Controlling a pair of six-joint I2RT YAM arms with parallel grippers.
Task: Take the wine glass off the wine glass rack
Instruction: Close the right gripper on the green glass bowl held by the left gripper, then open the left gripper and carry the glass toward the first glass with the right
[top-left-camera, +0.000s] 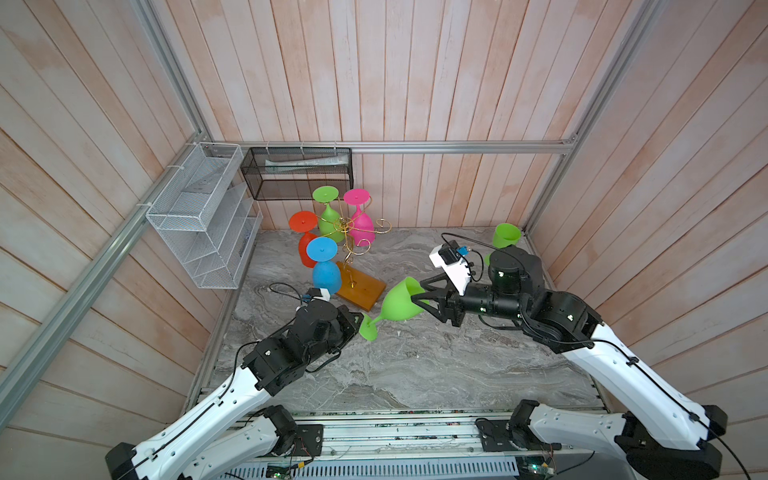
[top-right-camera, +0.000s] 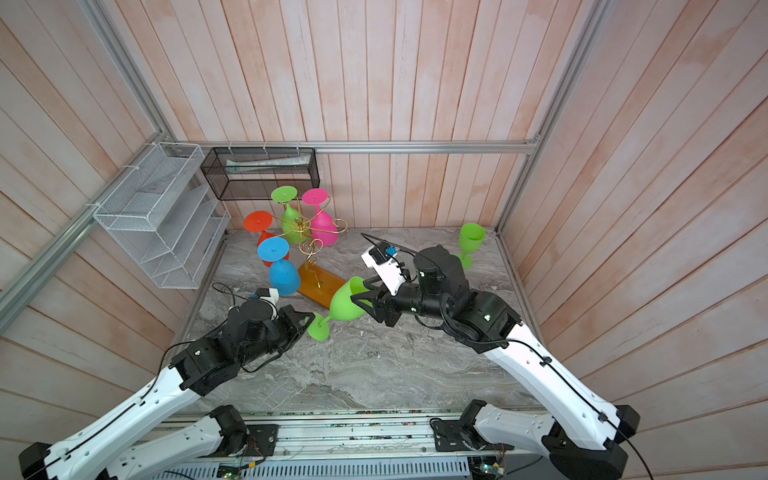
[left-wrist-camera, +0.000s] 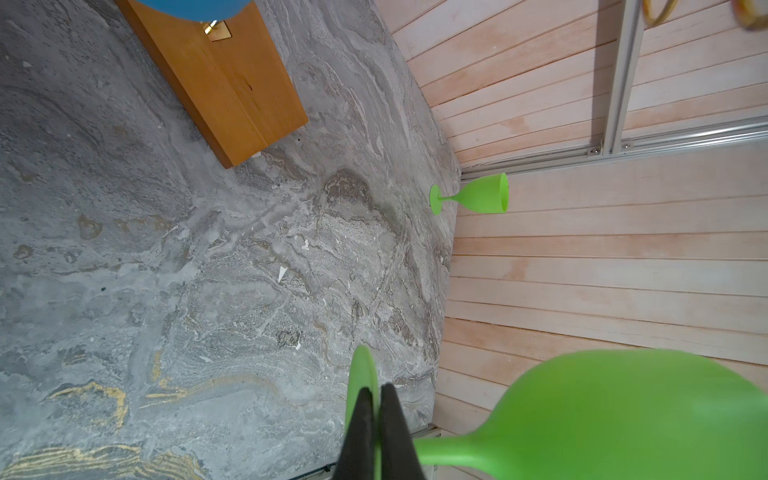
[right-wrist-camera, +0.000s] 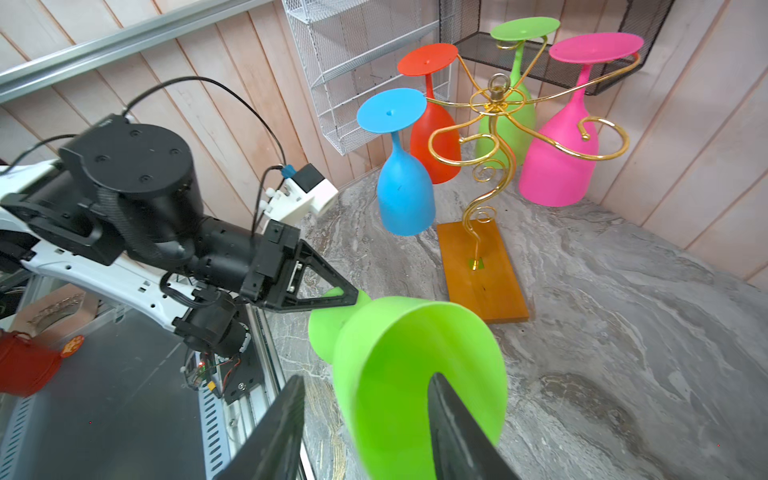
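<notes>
Clenching the left tool edge-on upon the flat round foot of a lime-green plastic wine glass. Holding that glass off its rack and over the grey marbled desk, tipped almost onto its side, foot pointing toward the left arm, open mouth toward the right arm, near the front corner of the rack's base yet apart from it. Straddling the bowl's wall with the right tool: placing one black finger inside the bowl and its partner outside, leaving a strip of desk showing between the outer finger and the green wall in the right wrist view, hence released, not clamped. Showing, at the desk's rear left, the wine glass rack: thin gold wire with curled scroll arms on a slim stem, rising from a rectangular amber-brown wooden base. Carrying four glasses upside down by their feet on those arms: a blue glass, a red-orange glass, a second green glass and a pink glass. Showing another lime-green glass standing upright in the desk's far right corner, well apart from the rack. Showing, on the walls above, a white wire mesh shelf basket and a black mesh basket.
</notes>
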